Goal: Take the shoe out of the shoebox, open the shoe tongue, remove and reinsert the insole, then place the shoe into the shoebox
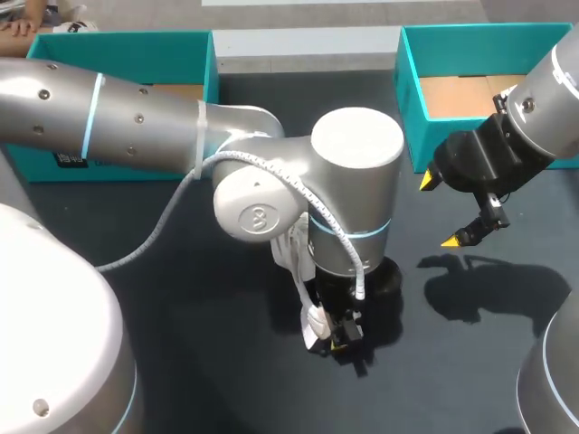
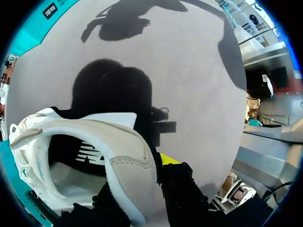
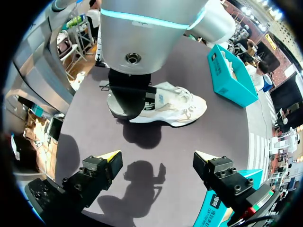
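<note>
The left claw is clenched on the shoe at the heel. In its own wrist view the padded heel wall stands between the fingers, with one yellow tip showing against the outside and the other finger seemingly down inside the collar. The shoe rests sole-down on the table, near the middle and out of both boxes.

From that grip the shoe runs sideways to the left in the left wrist view, heel at the fingers and toe to the left. Its long axis points toward the far box on my left side. Most of the shoe is hidden under the left arm in the head view.

The right claw hangs released above bare table, fingers wide apart, holding nothing. The shoe lies ahead of it and well apart, broadside to it. Its length crosses the claw's line of reach, heel to one side and laces and toe to the other.

With the left arm pinning the heel, I judge the right arm the free one for the tongue, which calls for a reach forward and down onto the laced middle.
</note>
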### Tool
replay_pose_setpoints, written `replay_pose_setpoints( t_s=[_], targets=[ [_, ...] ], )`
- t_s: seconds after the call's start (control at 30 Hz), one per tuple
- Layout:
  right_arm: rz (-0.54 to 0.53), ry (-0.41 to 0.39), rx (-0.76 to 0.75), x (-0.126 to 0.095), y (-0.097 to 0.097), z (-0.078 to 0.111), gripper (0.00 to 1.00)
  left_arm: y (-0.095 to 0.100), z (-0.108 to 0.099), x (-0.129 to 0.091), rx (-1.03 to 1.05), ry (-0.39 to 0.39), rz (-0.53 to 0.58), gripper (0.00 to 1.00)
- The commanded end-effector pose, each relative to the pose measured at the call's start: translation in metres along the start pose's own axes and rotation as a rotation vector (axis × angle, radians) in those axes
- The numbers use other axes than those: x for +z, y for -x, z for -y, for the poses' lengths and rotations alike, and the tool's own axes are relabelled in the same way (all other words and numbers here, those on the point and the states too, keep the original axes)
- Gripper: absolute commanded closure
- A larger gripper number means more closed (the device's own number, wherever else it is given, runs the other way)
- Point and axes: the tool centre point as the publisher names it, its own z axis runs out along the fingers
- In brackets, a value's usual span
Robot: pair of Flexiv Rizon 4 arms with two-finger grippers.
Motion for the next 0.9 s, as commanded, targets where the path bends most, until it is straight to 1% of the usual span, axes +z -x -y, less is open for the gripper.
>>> replay_pose_setpoints(
  t_s=[0.03, 0.07, 0.1, 0.13, 0.2, 0.23, 0.27, 0.3, 0.33, 0.37, 0.4, 0.43, 0.47, 0.5, 0.57, 0.63, 0.73, 0.83, 0.87, 0.9],
  targets=[
    [0.001, -0.003, 0.001, 0.001, 0.0, -0.001, 0.0, 0.008, -0.012, -0.019, -0.008, 0.018, -0.072, 1.0],
    [0.001, -0.003, 0.001, 0.001, 0.0, -0.001, 0.0, 0.008, -0.016, -0.025, -0.002, 0.018, -0.09, 1.0],
    [0.001, -0.003, 0.001, 0.001, 0.0, -0.001, 0.0, 0.007, -0.023, -0.038, 0.009, 0.05, -0.088, 1.0],
    [0.001, -0.003, 0.001, 0.001, 0.0, -0.001, 0.0, 0.006, -0.028, -0.048, 0.018, 0.054, -0.039, 1.0],
    [0.001, -0.003, 0.001, 0.001, 0.0, -0.001, 0.0, 0.006, -0.041, -0.076, 0.011, 0.034, -0.075, 1.0],
    [0.001, -0.003, 0.001, 0.001, 0.0, -0.001, 0.0, 0.007, -0.046, -0.087, 0.008, 0.029, -0.043, 1.0],
    [0.001, -0.003, 0.001, 0.001, 0.0, -0.001, 0.0, 0.008, -0.051, -0.1, 0.005, 0.015, -0.04, 1.0],
    [0.001, -0.003, 0.001, 0.001, 0.0, -0.001, 0.0, 0.009, -0.057, -0.113, 0.003, 0.013, -0.063, 1.0],
    [0.001, -0.003, 0.001, 0.001, 0.0, -0.001, 0.0, 0.01, -0.062, -0.125, 0.008, 0.004, -0.049, 1.0],
    [0.001, -0.003, 0.001, 0.001, 0.0, -0.001, 0.0, 0.012, -0.066, -0.138, 0.001, 0.008, -0.044, 1.0],
    [0.001, -0.003, 0.001, 0.001, 0.0, -0.001, 0.0, 0.014, -0.071, -0.15, 0.008, 0.012, -0.062, 1.0],
    [0.001, -0.003, 0.001, 0.001, 0.0, -0.001, 0.0, 0.014, -0.076, -0.162, 0.028, 0.033, -0.036, 1.0],
    [0.001, -0.003, 0.001, 0.001, 0.0, -0.001, 0.0, 0.015, -0.081, -0.174, 0.03, 0.036, -0.045, 1.0],
    [0.001, -0.003, 0.001, 0.001, 0.0, -0.001, 0.0, 0.016, -0.085, -0.186, 0.04, 0.027, -0.052, 1.0],
    [0.001, -0.003, 0.001, 0.001, 0.0, -0.001, 0.0, 0.015, -0.093, -0.208, 0.058, 0.029, -0.019, 1.0],
    [0.001, -0.003, 0.001, 0.001, 0.0, -0.001, 0.0, 0.016, -0.1, -0.228, 0.085, 0.008, -0.009, 1.0],
    [0.001, -0.003, 0.001, 0.001, 0.0, -0.001, 0.0, 0.021, -0.107, -0.254, 0.113, -0.028, -0.014, 1.0],
    [0.001, -0.003, 0.001, 0.001, 0.0, -0.001, 0.0, 0.024, -0.109, -0.274, 0.129, -0.064, -0.037, 1.0],
    [0.001, -0.003, 0.001, 0.001, 0.0, -0.001, 0.0, 0.024, -0.109, -0.28, 0.133, -0.073, -0.042, 1.0],
    [0.001, -0.003, 0.001, 0.001, 0.0, -0.001, 0.0, 0.024, -0.109, -0.28, 0.133, -0.073, -0.042, 1.0]
  ],
)
